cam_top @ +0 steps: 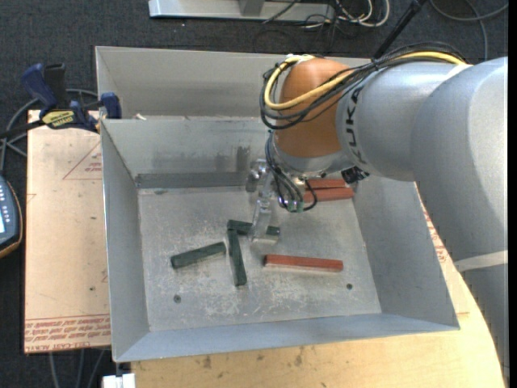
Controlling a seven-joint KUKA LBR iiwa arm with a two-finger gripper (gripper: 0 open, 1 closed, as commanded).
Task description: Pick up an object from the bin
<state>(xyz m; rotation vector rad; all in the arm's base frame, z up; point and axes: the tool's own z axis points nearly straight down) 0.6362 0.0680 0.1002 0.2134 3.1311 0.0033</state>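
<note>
Even, fairly bright overhead light, pale sheen on the far wall of the grey metal bin [121, 241], soft highlights on the silver arm [420, 120] above it.

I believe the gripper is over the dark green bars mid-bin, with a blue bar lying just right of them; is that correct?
Not quite: the camera view shows a red bar there, not blue; the gripper is over the dark green bars.

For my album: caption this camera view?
Gripper low over a dark green bar in the grey bin, a red bar nearby.
</note>
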